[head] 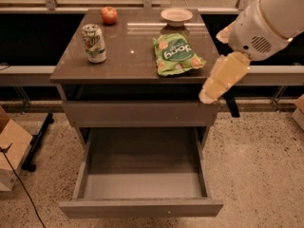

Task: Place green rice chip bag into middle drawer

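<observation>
The green rice chip bag [177, 54] lies flat on the right side of the cabinet top [133, 56], near its front edge. The middle drawer [142, 175] is pulled out below, and its grey bottom is bare. My gripper [209, 95] hangs from the white arm [266, 23] at the right. It points down and to the left at the cabinet's front right corner. It is just right of the bag, lower in the view, and holds nothing.
A green-and-white soda can [94, 42] stands at the left of the top. A red apple [109, 15] and a small white bowl [176, 16] sit at the back. A shut grey drawer front [137, 113] is above the open drawer. A cardboard box [9, 151] and a cable lie on the floor at left.
</observation>
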`<state>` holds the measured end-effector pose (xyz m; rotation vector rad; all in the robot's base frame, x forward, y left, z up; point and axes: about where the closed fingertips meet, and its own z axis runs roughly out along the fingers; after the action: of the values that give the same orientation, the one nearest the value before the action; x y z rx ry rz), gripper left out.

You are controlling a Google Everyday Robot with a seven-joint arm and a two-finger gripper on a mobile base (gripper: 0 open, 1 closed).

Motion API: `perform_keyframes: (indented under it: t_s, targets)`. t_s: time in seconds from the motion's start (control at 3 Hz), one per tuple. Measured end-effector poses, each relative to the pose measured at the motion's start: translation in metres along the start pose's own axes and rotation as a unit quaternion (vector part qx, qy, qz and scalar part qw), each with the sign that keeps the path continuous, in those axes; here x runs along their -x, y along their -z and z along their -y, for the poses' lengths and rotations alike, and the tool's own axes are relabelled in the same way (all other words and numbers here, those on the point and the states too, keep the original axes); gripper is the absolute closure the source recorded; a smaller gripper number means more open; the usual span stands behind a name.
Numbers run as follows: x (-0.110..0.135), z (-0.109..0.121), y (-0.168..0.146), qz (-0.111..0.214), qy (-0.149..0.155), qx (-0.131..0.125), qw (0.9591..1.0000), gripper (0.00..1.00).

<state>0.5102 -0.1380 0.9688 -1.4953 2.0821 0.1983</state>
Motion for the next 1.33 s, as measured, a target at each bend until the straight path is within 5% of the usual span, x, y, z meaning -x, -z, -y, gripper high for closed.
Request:
perform_keyframes:
  t_s: [1.0, 1.33]
  targets:
    - [0.044, 0.085, -0.066, 0.064, -0.062, -0.023, 0.9957, 0.00]
    - [0.046, 0.093, -0.073, 0.068, -0.070, -0.028, 0.9948, 0.00]
